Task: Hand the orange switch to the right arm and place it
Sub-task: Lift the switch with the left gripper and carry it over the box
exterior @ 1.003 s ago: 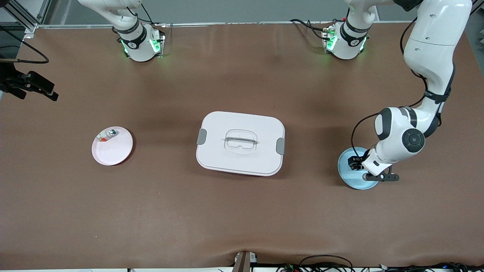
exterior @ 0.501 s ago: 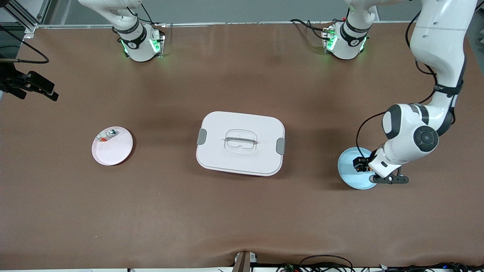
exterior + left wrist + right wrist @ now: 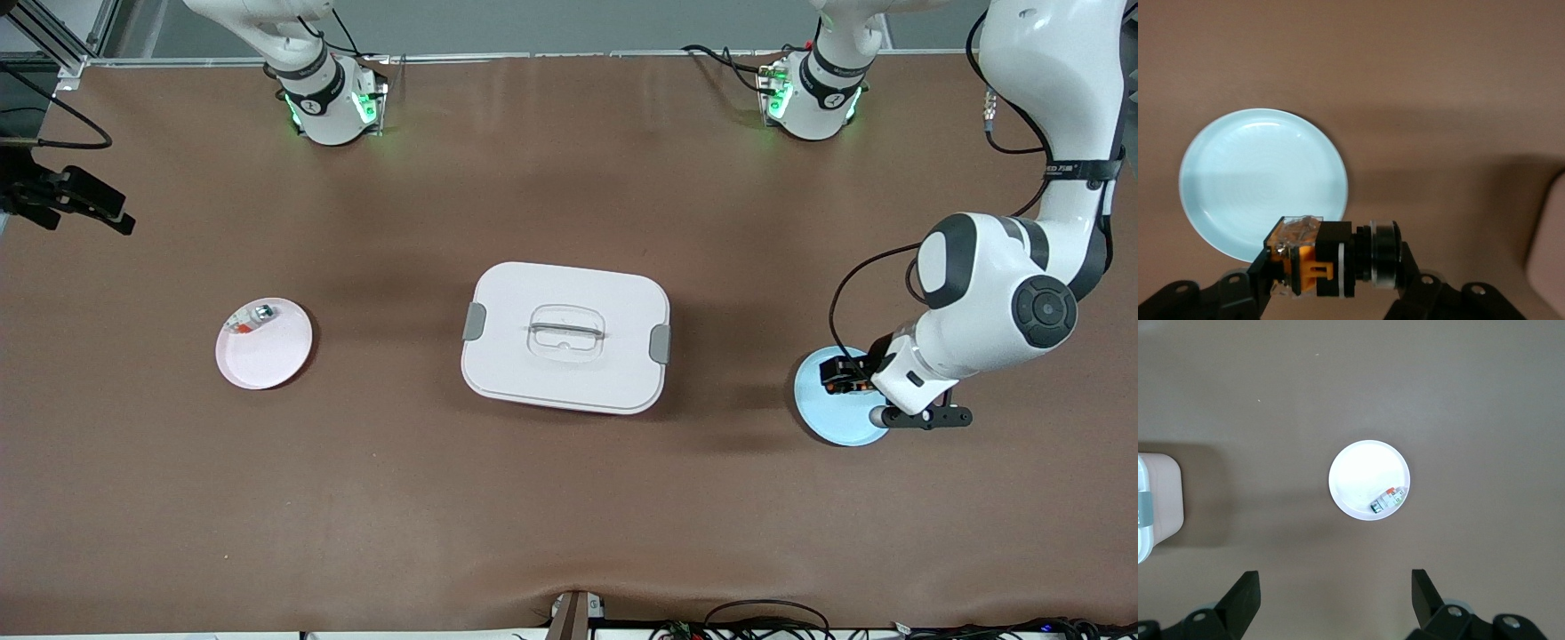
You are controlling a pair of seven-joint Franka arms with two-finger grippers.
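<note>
The left gripper (image 3: 1331, 283) pinches the orange switch (image 3: 1328, 259) sideways, lifted over the empty blue plate (image 3: 822, 418) at the lower right of the front view, likely so the other arm can grab the free end. The right gripper (image 3: 1335, 597) is spread wide, high above the pink plate (image 3: 1358, 480), which holds a small silver part (image 3: 1388, 500). The white box (image 3: 565, 336) in the middle is closed.

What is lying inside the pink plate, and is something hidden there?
The pink plate holds one small silver-and-white part with a red-orange bit, lying near its rim. The rest of the dish shows bare. Only what the part itself covers cannot be seen.
</note>
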